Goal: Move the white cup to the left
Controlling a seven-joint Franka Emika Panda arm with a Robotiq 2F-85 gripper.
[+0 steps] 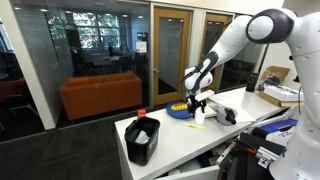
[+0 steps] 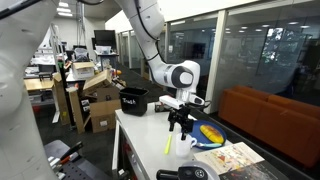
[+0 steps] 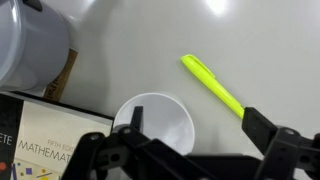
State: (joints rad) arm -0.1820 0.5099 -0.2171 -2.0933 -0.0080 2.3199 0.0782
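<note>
Wrist view: end effector (image 3: 190,118) wide over white cup (image 3: 155,124), yellow marker (image 3: 213,84) near; ext. view: black bin (image 1: 141,141).

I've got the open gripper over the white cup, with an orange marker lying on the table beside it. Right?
Not quite: the marker is yellow, not orange, as the wrist view shows. The rest holds: the open gripper is over the white cup, and the marker lies on the table beside it.

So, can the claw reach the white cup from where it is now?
Probably yes. The claw hangs open just above the white cup, and nothing shows between them. The yellow marker lies to one side, apart from the cup.
</note>
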